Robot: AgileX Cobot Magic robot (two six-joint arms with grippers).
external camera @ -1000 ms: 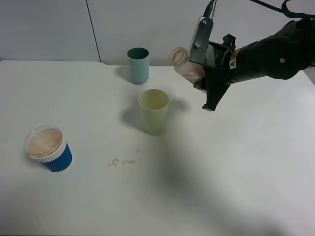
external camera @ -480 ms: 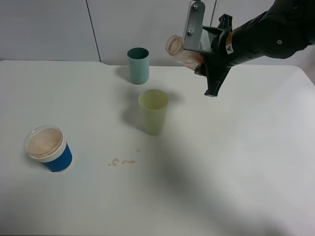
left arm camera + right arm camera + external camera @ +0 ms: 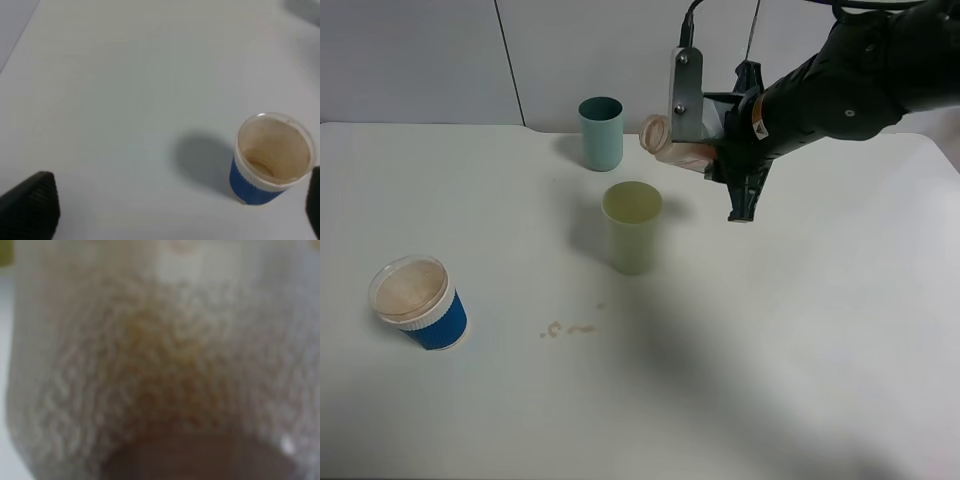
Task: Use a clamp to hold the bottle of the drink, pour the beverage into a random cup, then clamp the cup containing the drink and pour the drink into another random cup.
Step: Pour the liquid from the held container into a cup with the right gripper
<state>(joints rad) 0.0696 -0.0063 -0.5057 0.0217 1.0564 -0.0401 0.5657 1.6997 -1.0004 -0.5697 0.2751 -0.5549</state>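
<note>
Right gripper (image 3: 712, 156): jaws pinched on the body of the small translucent drink bottle (image 3: 676, 150), which is held in the air over the far middle of the bench (image 3: 800, 340). The bottle's long axis lies close to horizontal, with its wide round mouth turned toward the left side of the overhead view. In the right wrist view the bottle wall (image 3: 160, 365) fills the frame, blurred, with a brown tint behind it that is probably the beverage. The pale yellow-green tumbler (image 3: 632, 228) stands upright below the mouth and a little to the near-left of it. No stream shows between the two, and whether the mouth is truly over the rim cannot be told from this height. The pour thus depends on bringing the mouth over that rim before tipping further, and the right arm is plainly the nearer one. A darker teal tumbler (image 3: 601, 133) stands just behind. The blue cup with a white ribbed band (image 3: 272, 162) sits well apart at near left, in front of the left gripper (image 3: 172, 205), whose jaws are spread wide and empty. Small brown drips (image 3: 570, 328) mark the bench.
</note>
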